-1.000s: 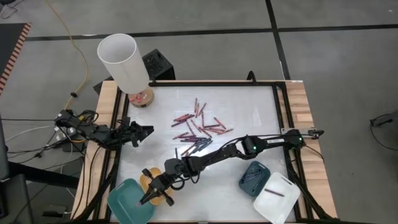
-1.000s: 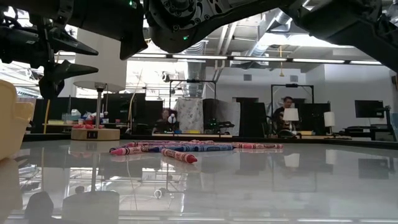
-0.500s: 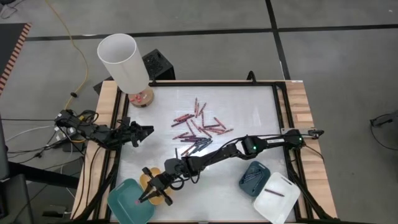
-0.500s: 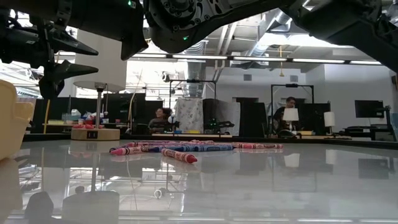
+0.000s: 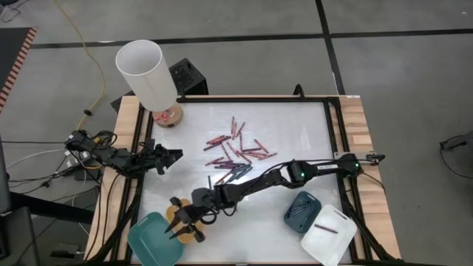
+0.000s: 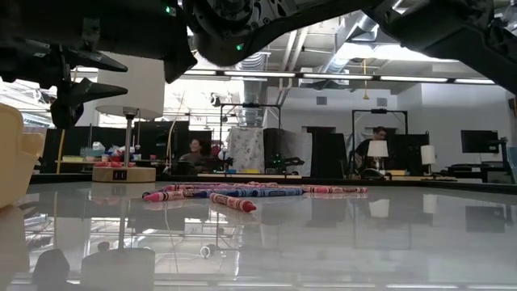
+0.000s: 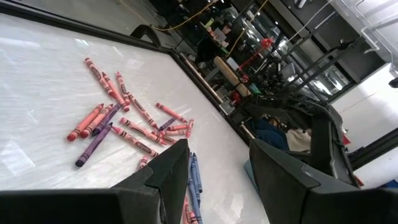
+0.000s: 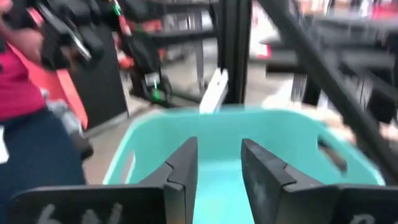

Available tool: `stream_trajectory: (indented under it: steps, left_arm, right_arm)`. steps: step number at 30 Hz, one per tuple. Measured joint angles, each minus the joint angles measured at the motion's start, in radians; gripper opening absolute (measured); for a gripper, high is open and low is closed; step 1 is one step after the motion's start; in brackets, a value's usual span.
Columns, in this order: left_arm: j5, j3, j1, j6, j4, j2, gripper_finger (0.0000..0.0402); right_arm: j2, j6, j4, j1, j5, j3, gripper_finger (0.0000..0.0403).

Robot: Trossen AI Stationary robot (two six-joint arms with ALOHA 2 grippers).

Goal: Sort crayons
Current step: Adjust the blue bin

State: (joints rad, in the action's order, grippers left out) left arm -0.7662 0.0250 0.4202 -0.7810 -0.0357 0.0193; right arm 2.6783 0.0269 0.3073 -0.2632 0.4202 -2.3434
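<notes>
The crayons [image 5: 236, 151] lie in a loose pile of red, pink, purple and blue sticks flat on the white table top, also seen in the left wrist view [image 7: 118, 118] and the low view [image 6: 234, 194]. My right gripper [image 5: 179, 231] reaches to the near left corner. It hovers open over the yellow tray [image 5: 172, 213], beside the teal tray [image 5: 150, 238]. In its wrist view [image 8: 219, 149] only the teal tray [image 8: 267, 134] shows between the fingers. My left gripper [image 5: 174, 155] waits open above the table's left side, left of the pile.
A dark-blue tray [image 5: 301, 209] and a white tray [image 5: 329, 233] holding a crayon sit at the near right. A white cylinder on a wooden base [image 5: 146, 74] stands at the far left corner. A black frame [image 5: 332, 129] borders the table. People show in the room beyond.
My right gripper has opened over the teal and yellow trays and drawn slightly back from the teal tray. The crayon pile has stayed as it was.
</notes>
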Motion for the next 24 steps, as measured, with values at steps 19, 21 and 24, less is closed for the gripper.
stream_trajectory:
  steps: [19, 21, 24]
  left_arm:
    - [0.029, 0.000, 0.000, 0.053, 0.000, 0.000, 0.0160]
    - [0.049, 0.000, 0.000, 0.067, 0.000, 0.000, 0.0160]
    - [0.066, 0.000, 0.000, 0.082, 0.000, 0.000, 0.0160]
  right_arm:
    - [-0.353, 0.195, -1.312, 0.057, -0.332, -0.002, 0.0123]
    - [-0.353, 0.216, -1.370, 0.057, -0.345, -0.002, 0.0123]
    - [-0.340, 0.261, -1.371, 0.065, -0.348, 0.009, 0.0123]
